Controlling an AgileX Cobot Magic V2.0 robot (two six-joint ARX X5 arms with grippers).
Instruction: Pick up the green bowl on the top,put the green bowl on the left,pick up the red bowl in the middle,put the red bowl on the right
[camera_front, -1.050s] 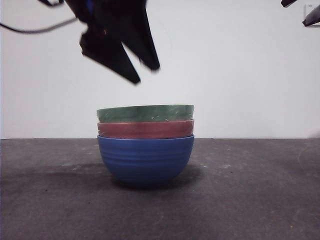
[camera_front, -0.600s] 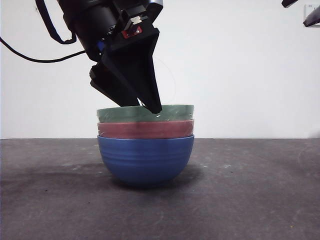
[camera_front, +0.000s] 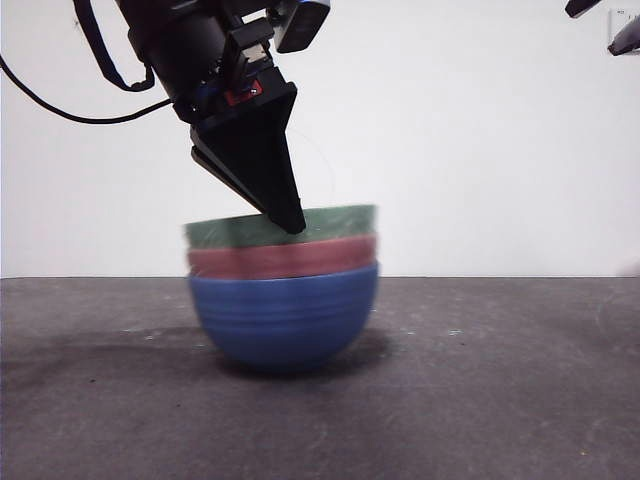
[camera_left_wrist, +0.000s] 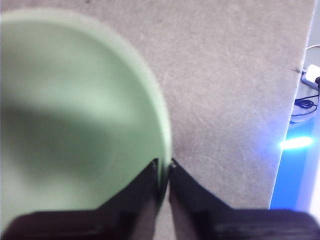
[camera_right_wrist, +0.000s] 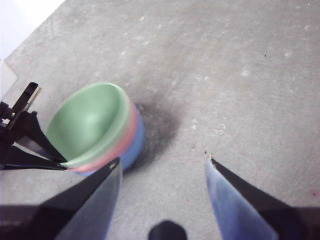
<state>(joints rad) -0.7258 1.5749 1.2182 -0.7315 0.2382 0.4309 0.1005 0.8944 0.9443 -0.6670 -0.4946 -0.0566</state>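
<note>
With the left claw (camera_left_wrist: 163, 170) pinching the rim of the sage-green ribbed bowl (camera_left_wrist: 75, 115) — one jaw inside, one outside — I'd lift straight up so the dusty-red ribbed bowl (camera_front: 283, 258) beneath stays nested.

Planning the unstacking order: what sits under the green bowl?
The green bowl, its rim pinched by the left gripper, nests in the red bowl, which nests in the blue bowl. Only the lower bowls' outsides show; their insides are covered.
</note>
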